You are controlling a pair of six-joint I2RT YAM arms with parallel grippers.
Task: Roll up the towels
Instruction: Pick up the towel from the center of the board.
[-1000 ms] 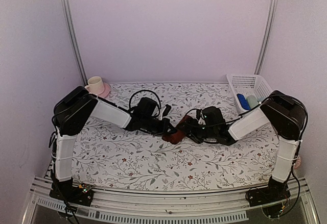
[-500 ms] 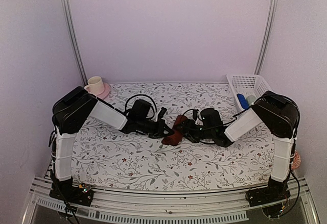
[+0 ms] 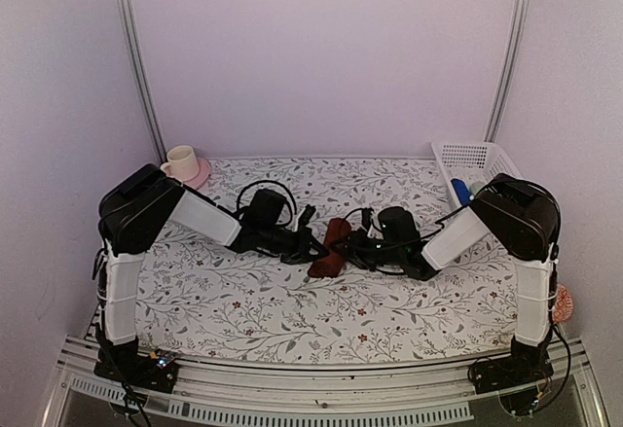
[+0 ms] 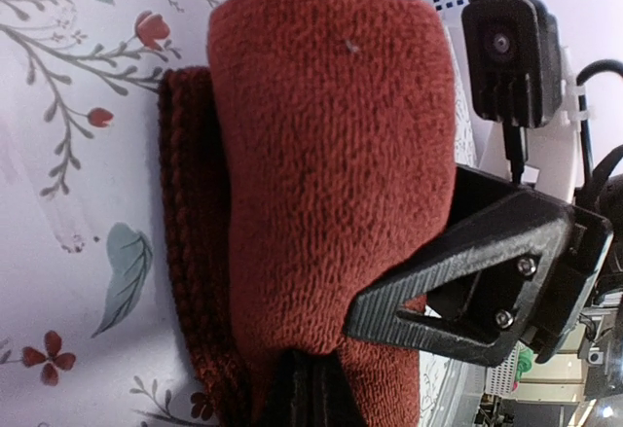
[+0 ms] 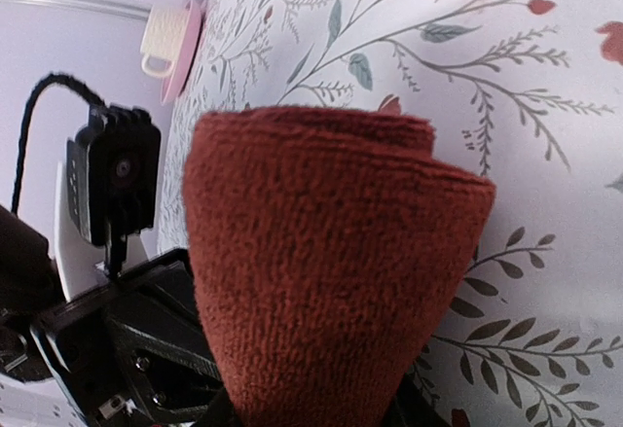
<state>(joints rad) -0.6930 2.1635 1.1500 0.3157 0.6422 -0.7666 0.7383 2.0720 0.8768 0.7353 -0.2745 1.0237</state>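
A dark maroon towel (image 3: 331, 249) lies partly rolled at the middle of the floral table covering, held between both grippers. My left gripper (image 3: 313, 246) comes at it from the left. In the left wrist view its jaws (image 4: 307, 390) are shut on the towel's (image 4: 331, 155) near end. My right gripper (image 3: 350, 245) comes from the right. In the right wrist view the thick roll (image 5: 321, 252) fills the space between its fingers (image 5: 407, 409), and the gripper (image 5: 311, 413) is closing on it. One right finger (image 4: 467, 281) presses the roll's side.
A cream cup on a pink saucer (image 3: 182, 163) stands at the back left corner. A white basket (image 3: 477, 158) at the back right holds a blue item (image 3: 462, 193) and a pale one. A pinkish object (image 3: 562, 305) hangs past the table's right edge.
My right arm has moved left up to the maroon towel and its jaws have closed in on the roll. The left gripper stays shut on the towel.
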